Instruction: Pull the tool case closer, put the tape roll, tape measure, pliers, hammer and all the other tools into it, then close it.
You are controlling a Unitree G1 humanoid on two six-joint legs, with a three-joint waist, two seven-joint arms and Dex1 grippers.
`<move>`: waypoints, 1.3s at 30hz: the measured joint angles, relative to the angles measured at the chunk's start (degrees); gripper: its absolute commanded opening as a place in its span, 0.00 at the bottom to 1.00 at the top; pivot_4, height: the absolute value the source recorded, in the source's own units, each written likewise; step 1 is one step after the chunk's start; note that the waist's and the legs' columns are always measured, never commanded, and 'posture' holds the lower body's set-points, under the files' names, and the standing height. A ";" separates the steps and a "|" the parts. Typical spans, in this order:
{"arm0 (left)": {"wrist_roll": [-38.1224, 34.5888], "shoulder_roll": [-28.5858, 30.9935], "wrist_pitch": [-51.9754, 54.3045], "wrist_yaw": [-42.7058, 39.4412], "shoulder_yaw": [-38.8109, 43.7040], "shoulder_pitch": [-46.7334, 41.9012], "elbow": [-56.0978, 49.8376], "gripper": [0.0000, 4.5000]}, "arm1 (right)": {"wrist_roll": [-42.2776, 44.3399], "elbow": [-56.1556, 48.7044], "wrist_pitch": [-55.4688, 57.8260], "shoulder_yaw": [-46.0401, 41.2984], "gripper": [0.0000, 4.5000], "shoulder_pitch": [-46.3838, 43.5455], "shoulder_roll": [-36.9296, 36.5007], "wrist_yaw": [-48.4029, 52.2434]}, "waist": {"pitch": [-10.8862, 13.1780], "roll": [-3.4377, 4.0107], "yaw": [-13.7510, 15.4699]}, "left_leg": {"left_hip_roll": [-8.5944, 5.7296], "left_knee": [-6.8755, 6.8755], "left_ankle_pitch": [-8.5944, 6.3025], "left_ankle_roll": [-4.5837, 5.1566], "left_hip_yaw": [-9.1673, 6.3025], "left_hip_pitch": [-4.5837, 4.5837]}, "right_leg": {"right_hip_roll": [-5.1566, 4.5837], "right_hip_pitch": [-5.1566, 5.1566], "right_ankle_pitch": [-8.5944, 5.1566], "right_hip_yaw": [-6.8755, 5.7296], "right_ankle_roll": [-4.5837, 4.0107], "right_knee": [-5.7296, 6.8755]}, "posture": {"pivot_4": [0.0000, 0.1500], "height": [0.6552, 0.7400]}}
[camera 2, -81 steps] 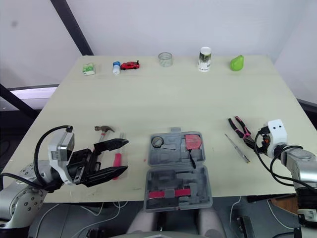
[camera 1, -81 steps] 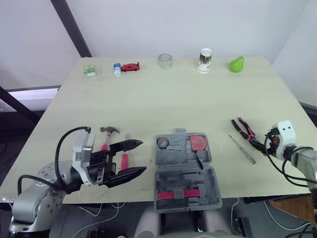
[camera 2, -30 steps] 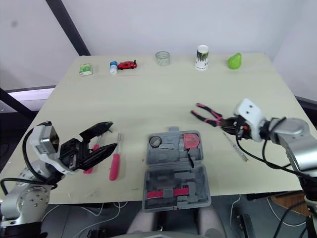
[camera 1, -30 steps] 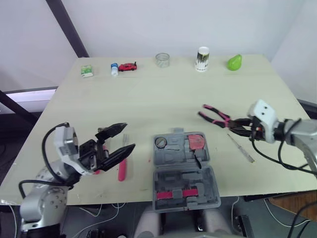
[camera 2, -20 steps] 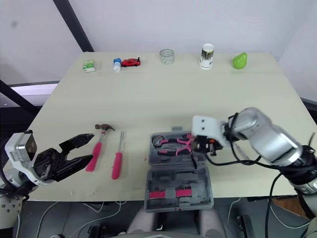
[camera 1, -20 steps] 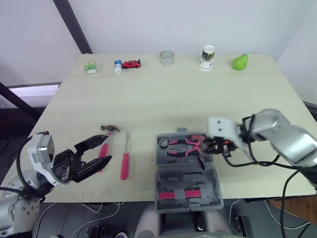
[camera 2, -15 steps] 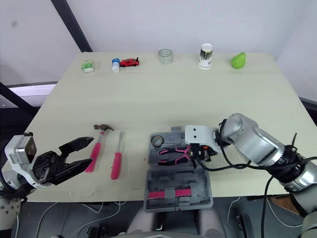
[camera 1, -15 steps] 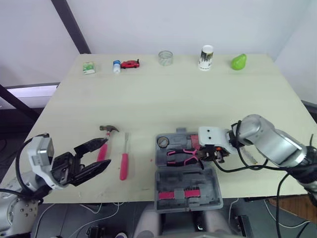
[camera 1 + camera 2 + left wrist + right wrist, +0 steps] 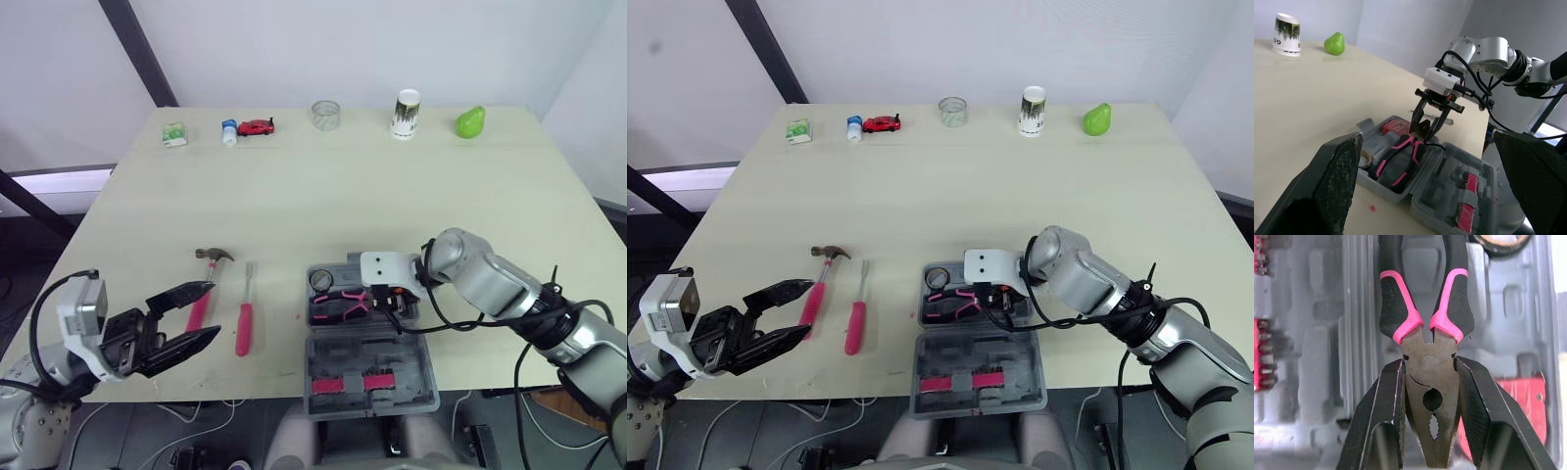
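The grey tool case [image 9: 412, 352] lies open near the table's front edge. My right gripper [image 9: 378, 302] is shut on the head of the pink-and-black pliers [image 9: 1426, 308], whose handles lie over the case's far tray. A tape roll [image 9: 321, 280] sits in that tray's left corner, and a red tape measure [image 9: 1520, 401] is beside the pliers. To the left of the case, a pink-handled hammer [image 9: 206, 286] and a pink screwdriver [image 9: 244, 324] lie on the table. My left gripper [image 9: 214, 310] stands open just in front of the hammer, holding nothing.
Along the table's far edge stand a green box [image 9: 175, 134], a small bottle [image 9: 228, 132], a red toy car [image 9: 257, 127], a glass jar [image 9: 326, 114], a paper cup [image 9: 405, 115] and a green pear [image 9: 470, 122]. The case's near half holds red bits [image 9: 358, 380].
My right gripper has carried the pliers from the right side of the table leftward and down onto the case's far tray. My left gripper has stayed open and drawn back toward the front left edge.
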 measured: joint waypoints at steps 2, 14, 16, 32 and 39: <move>0.05 0.00 -0.01 0.00 -0.01 -0.05 -0.01 1.00 | -0.76 0.20 0.07 0.05 0.22 0.00 0.84 -0.08 | 0.00 0.00 -0.03 | 0.00 0.00 0.00 0.00 0.00 0.00 | 0.00 0.00 0.00 0.00 0.00 0.00 | 1.00 1.00; 1.03 -0.01 -0.19 0.01 -0.88 -1.22 -0.02 1.00 | -1.97 2.50 0.34 0.11 0.75 1.97 4.03 -0.62 | -0.01 -0.02 -0.83 | 0.01 0.00 0.00 0.00 0.00 0.02 | 0.02 0.00 0.01 0.00 -0.02 0.04 | 1.00 1.00; 1.06 -0.01 -0.19 0.01 -0.90 -1.31 -0.02 1.00 | -1.93 3.33 -0.44 -0.19 0.96 2.40 4.62 -1.22 | -0.01 -0.02 -0.97 | 0.00 0.00 0.00 0.00 0.01 0.02 | 0.01 0.00 0.02 0.01 -0.01 0.03 | 1.00 1.00; 1.11 -0.98 -0.36 1.01 -1.26 -0.69 -0.94 1.00 | 14.48 4.25 -19.47 -24.89 0.41 23.09 14.49 -7.93 | -0.08 -0.13 -1.11 | 0.00 0.00 0.00 0.00 0.00 0.09 | 0.01 0.08 0.02 0.01 0.00 0.07 | 1.00 1.00; 1.11 -0.97 -0.35 1.43 -1.26 -1.23 -1.09 1.00 | 13.54 9.29 -24.11 -24.87 0.01 24.47 15.83 -10.43 | -0.07 -0.12 -1.18 | 0.01 0.00 0.00 -0.01 0.00 0.10 | 0.06 0.08 0.02 0.02 -0.01 0.08 | 1.00 1.00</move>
